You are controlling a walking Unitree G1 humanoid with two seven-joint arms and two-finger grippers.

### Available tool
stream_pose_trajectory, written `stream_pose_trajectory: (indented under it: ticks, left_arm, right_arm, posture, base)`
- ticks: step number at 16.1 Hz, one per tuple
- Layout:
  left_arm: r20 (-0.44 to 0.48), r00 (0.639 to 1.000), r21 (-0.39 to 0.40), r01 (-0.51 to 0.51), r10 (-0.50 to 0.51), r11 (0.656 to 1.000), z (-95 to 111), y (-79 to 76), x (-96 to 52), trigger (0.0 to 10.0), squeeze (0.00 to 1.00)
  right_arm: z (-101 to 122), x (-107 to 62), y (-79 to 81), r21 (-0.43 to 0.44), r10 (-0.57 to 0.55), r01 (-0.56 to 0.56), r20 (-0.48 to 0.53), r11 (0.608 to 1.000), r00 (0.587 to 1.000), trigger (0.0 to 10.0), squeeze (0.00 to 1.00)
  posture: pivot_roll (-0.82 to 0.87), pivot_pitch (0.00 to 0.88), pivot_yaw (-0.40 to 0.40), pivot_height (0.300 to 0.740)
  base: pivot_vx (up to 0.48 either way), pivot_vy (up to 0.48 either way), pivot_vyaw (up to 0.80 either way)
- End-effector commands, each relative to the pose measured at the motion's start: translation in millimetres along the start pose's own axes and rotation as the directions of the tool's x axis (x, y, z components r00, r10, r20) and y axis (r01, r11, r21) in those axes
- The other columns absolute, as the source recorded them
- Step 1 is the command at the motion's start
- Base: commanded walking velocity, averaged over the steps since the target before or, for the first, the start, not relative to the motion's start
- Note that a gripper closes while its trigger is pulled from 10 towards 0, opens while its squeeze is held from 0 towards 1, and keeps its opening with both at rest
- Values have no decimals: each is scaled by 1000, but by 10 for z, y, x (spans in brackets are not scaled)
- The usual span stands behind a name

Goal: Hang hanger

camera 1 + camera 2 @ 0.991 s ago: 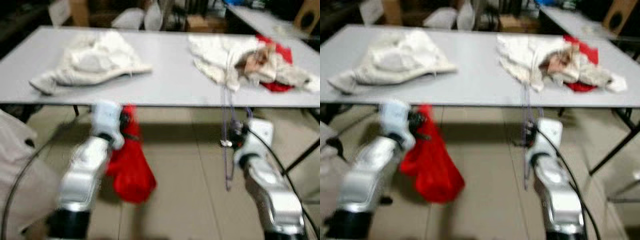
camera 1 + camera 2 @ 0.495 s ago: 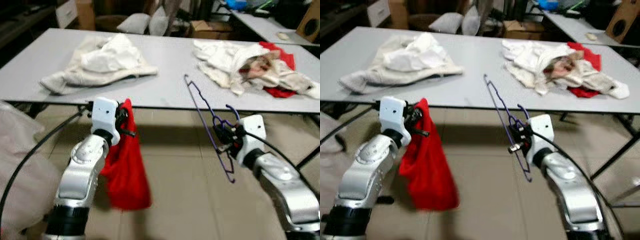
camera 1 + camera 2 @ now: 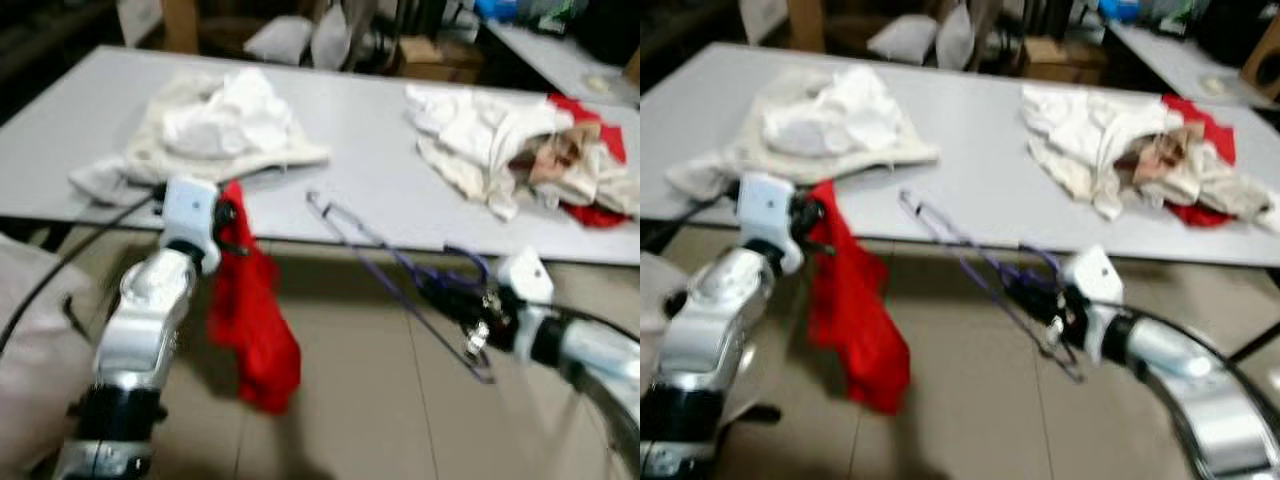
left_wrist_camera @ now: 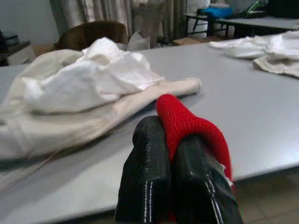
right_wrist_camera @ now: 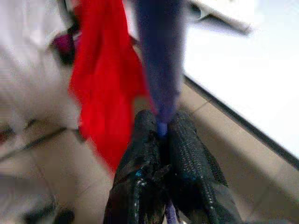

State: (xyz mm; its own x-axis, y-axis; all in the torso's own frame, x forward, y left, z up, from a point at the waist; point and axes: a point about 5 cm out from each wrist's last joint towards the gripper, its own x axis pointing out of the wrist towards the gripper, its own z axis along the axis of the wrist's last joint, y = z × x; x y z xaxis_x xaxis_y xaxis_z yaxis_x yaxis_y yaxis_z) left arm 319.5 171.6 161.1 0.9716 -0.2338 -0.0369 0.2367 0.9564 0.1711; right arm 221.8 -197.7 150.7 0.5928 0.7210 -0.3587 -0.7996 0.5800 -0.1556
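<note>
The right tool (image 3: 468, 318), at the lower right of the frame, is clamped on the thin purple wire hanger (image 3: 385, 258), which slants toward the grey counter (image 3: 360, 160). The left tool (image 4: 174, 161) pinches the red knitted garment (image 3: 250, 310) hanging at centre left. Judging by this, the garment must next be threaded onto the hanger. Cardboard boxes are visible in the background.

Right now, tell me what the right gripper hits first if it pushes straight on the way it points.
Probably the red garment held by the left gripper. The right gripper, shut on the purple hanger, points toward it; depth is unclear.
</note>
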Motion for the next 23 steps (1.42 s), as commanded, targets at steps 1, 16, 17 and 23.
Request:
stream_pose_trajectory:
  ticks: [1, 16, 17, 23]
  left_arm:
    - [74, 995, 24, 58, -60, 998, 192, -100, 104, 10000, 0]
    - [368, 836, 66, 413, -407, 908, 1242, -161, 14, 10000, 0]
    - [391, 815, 66, 439, -428, 896, 1309, -158, -39, 10000, 0]
    - [414, 767, 86, 503, -490, 860, 1422, -228, -178, 10000, 0]
  right_arm:
    - [7, -73, 48, -7, 104, -104, -25, 994, 994, 10000, 0]
    - [47, 118, -21, -58, 248, -257, -128, 965, 960, 10000, 0]
    - [74, 159, -63, -82, 252, -264, -131, 961, 959, 10000, 0]
    - [724, 677, -713, -253, -57, 81, 100, 964, 993, 10000, 0]
  posture:
    - [49, 0, -58, 740]
    - [58, 0, -64, 740]
    - [59, 0, -67, 740]
    - [74, 0, -96, 740]
  base:
    - [431, 0, 0]
    - [433, 0, 0]
    - [431, 0, 0]
    - [426, 0, 0]
